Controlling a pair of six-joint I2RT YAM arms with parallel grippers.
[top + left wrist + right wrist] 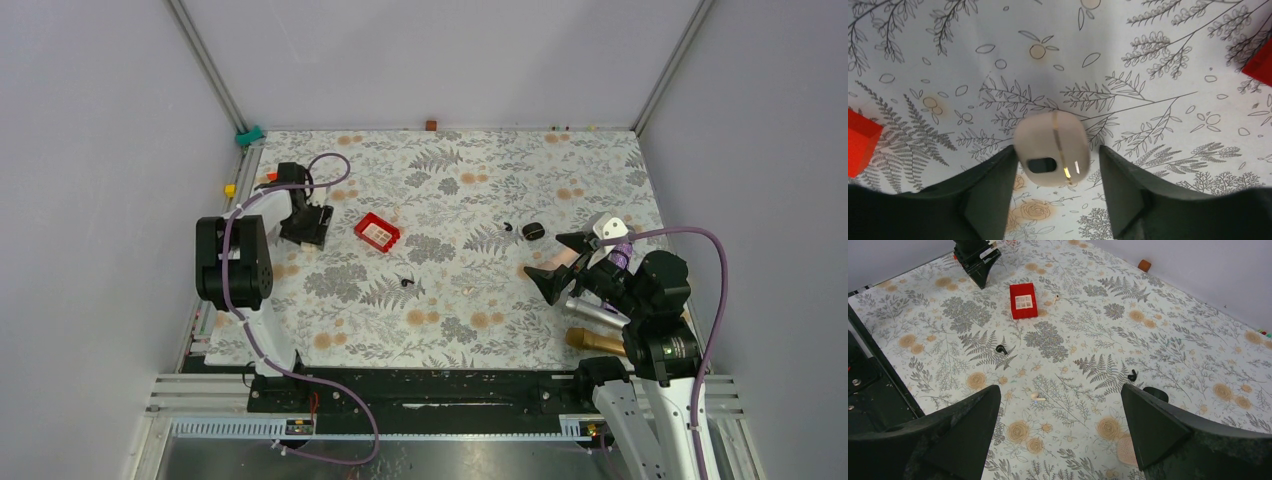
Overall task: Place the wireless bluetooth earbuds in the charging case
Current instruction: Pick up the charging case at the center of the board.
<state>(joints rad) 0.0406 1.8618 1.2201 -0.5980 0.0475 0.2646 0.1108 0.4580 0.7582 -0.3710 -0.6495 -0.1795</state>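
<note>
The charging case (533, 231), a small glossy black pebble, lies right of centre; in the right wrist view the charging case (1157, 392) peeks out behind my right finger. One black earbud (508, 227) (1132, 375) lies just left of it. The other earbud (405, 281) (1001, 349) lies mid-table, below the red box. My right gripper (547, 255) (1059, 390) hovers open near the case, holding nothing. My left gripper (305, 228) (1058, 150) is far left, jaws around a beige case (1052, 148): the left finger is at its edge, and a gap shows at the right finger.
A red box (377, 231) (1023, 300) sits between the arms. A beige earbud (1037, 397) lies ahead of my right gripper, and a white one (1055, 297) beside the red box. Microphones lie near the right arm: gold (595, 342), silver (590, 308), and a pink head (1128, 447).
</note>
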